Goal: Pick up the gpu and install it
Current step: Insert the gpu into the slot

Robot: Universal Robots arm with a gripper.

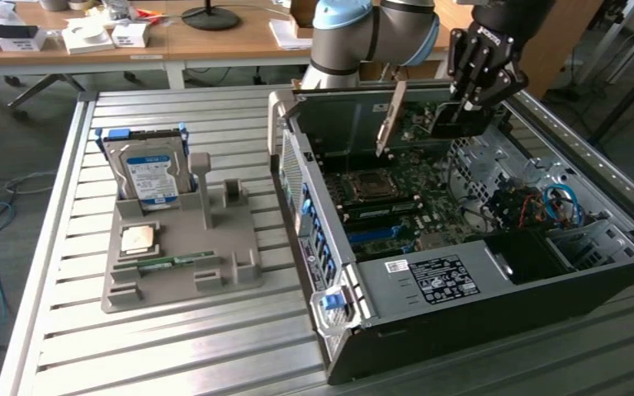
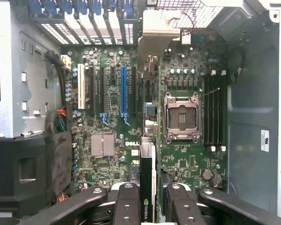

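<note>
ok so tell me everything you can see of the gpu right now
The gpu is a thin, flat, dark circuit card with a pale metal bracket at one end. It stands on edge inside the open grey metal computer case, above the green motherboard. The black tool grips it from above at the end away from the bracket. In the wrist view its edge bears a small logo. Whether it touches a slot cannot be told.

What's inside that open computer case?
A green motherboard with an empty processor socket, memory slots, a blue slot and coloured cables. The claw holds the gpu upright above the board. The black box in one corner hides whatever lies beneath it.
</note>
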